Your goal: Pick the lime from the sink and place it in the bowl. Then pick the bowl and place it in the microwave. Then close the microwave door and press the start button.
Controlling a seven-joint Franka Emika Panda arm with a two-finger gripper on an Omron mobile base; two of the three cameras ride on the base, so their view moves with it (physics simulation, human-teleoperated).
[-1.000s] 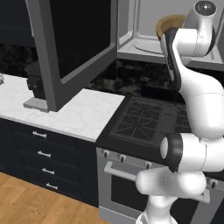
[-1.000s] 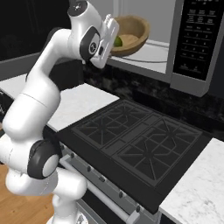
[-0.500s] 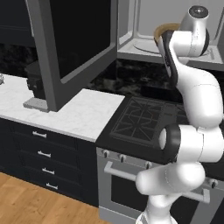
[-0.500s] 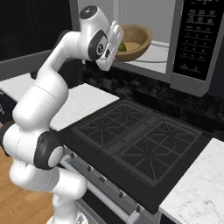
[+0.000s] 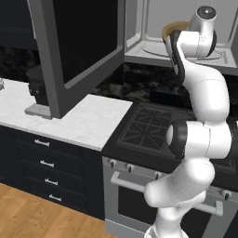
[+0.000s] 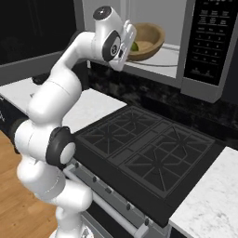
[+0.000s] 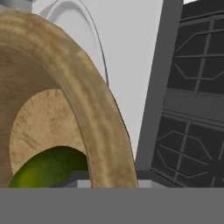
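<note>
While the large dark glass microwave door (image 5: 79, 51) in its grey frame stands swung open well to the gripper's left, the wide grey microwave (image 6: 195, 46) with its pale inside lies straight ahead of the hand; the black gas stove (image 6: 144, 153) sits below it; the round tan-brown wooden bowl (image 6: 148, 39), tilted, is in the microwave opening; the gripper (image 6: 131, 42) is clamped on its rim; the small yellow-green lime (image 7: 46, 168) lies inside the bowl.

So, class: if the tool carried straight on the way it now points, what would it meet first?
Probably the bowl itself: its rim sits right before the tool, with the lime inside and the microwave wall beyond. Depth is unclear.
</note>
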